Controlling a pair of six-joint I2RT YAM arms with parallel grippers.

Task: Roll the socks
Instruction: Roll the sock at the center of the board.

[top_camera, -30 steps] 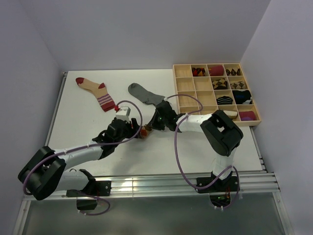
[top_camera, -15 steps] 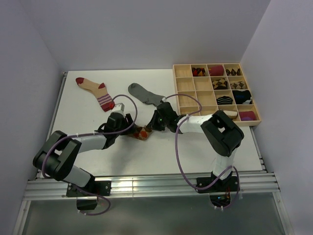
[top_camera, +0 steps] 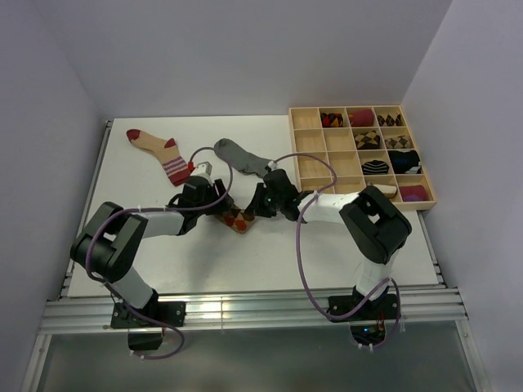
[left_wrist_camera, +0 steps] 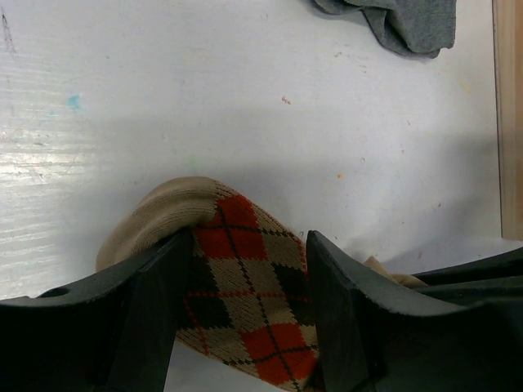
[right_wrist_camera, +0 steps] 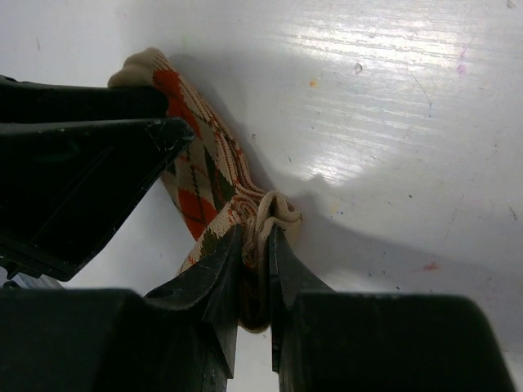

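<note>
The brown argyle sock (top_camera: pixel 237 219) lies on the white table between my two grippers. My left gripper (top_camera: pixel 219 207) comes at it from the left; in the left wrist view its jaws (left_wrist_camera: pixel 249 241) stand part open around the sock (left_wrist_camera: pixel 245 278), whose tan toe bulges over the left finger. From the right, my right gripper (top_camera: pixel 256 211) is shut on the sock's bunched cuff end (right_wrist_camera: pixel 263 214), pinched tight between its fingertips (right_wrist_camera: pixel 256 237). The grey sock (top_camera: pixel 242 156) lies flat behind the grippers, its end showing in the left wrist view (left_wrist_camera: pixel 404 20). Far left lies the beige sock (top_camera: pixel 160 152) with dark-red toe and heel.
A wooden compartment tray (top_camera: pixel 292 151) stands at the back right, several cells holding rolled sock bundles. The grey walls close in on both sides. The left gripper's black fingers (right_wrist_camera: pixel 90 163) fill the left of the right wrist view.
My left arm has swung forward and its gripper has moved down onto the argyle sock. The right gripper has kept its pinch and barely shifted.
</note>
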